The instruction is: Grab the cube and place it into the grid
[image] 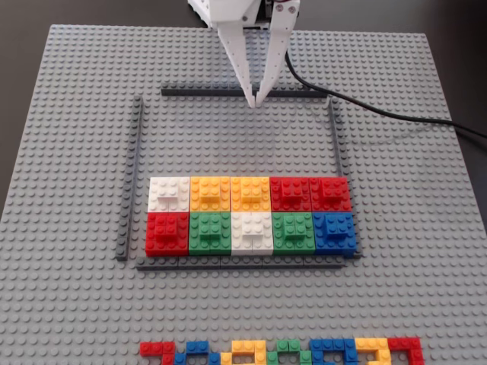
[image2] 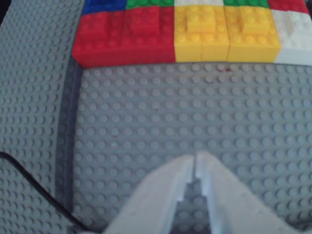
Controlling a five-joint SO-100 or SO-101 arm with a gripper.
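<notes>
The tool [image: 256, 103] hangs closed and empty over the grid frame's [image: 336, 141] far edge; a strip of small colored bricks lies beyond the filled rows [image: 251, 214], nearest the fixed camera.

Fixed view: looks down from high up at the front of the gray baseplate [image: 68, 152]; faces the arm at the far edge; far enough to see the whole dark frame [image: 137, 175]
Wrist view: rides low behind the gripper [image2: 196, 163]; faces forward and down; very close to the studs
Shared part: the row of colored blocks [image: 251, 194] [image2: 195, 34]; the bare gray floor inside the frame
</notes>
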